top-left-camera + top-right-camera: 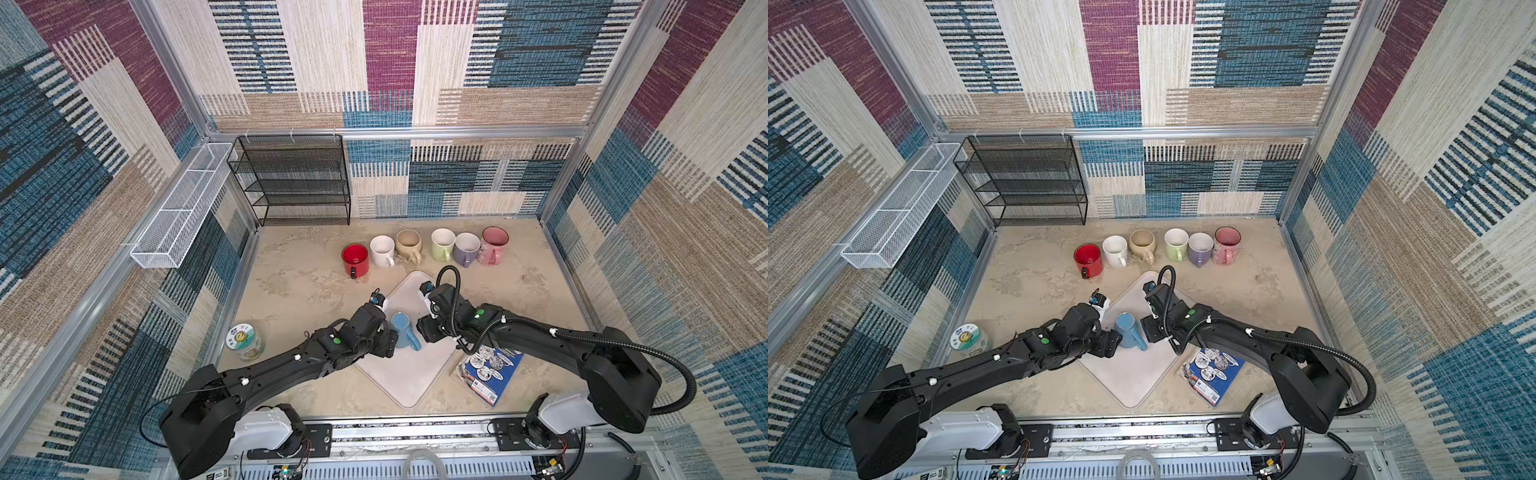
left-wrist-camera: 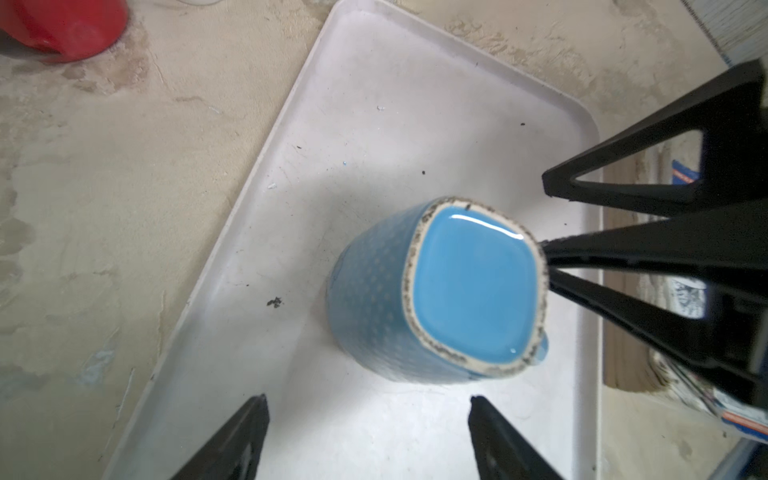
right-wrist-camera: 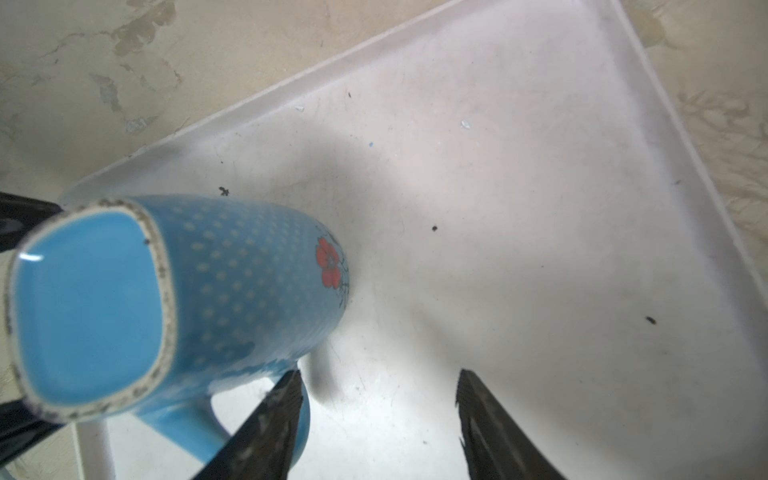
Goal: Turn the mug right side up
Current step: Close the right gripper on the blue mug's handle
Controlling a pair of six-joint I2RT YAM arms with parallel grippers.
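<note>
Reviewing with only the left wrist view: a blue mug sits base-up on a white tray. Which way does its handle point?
Observer: In both top views the handle of the blue mug points to the near right, the right arm's side.
Operator: Any decoration on it?
Observer: A red flower near the rim, in the right wrist view.
Operator: That red thing at the corner?
Observer: An upright red mug, ending a row of six upright mugs at the back.

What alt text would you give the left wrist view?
A blue mug stands upside down on a white tray, its glazed base facing the camera. The left gripper is open, short of the mug; the right gripper reaches in close beside its base. Part of a red mug shows on the table beyond.
</note>
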